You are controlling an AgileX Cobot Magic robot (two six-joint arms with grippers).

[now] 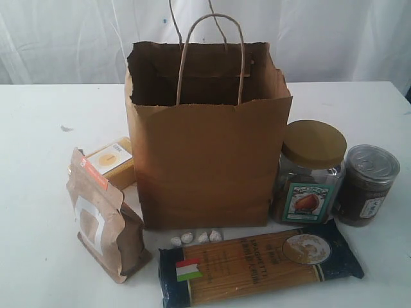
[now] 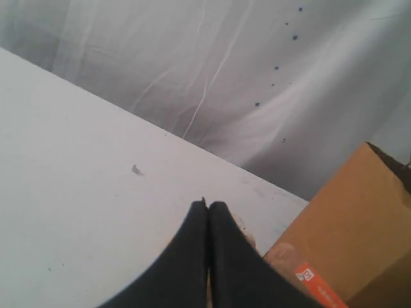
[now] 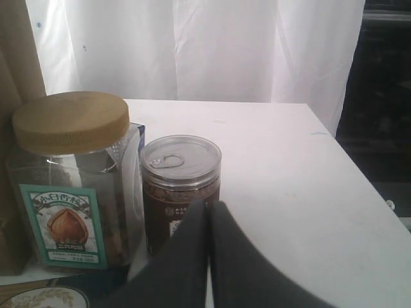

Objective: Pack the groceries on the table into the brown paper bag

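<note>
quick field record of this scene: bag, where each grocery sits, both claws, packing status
bag: brown paper bag upright, top open
left of bag: kraft pouch standing; yellow-grain bottle behind it
right of bag: tan-lidded jar, then dark clear-lidded jar, both upright
front of bag: spaghetti packet lying flat; small white bits at the bag's base
left claw: shut, empty
right claw: shut, empty, facing the dark clear-lidded jar
status: all five groceries on the table, none packed
</note>
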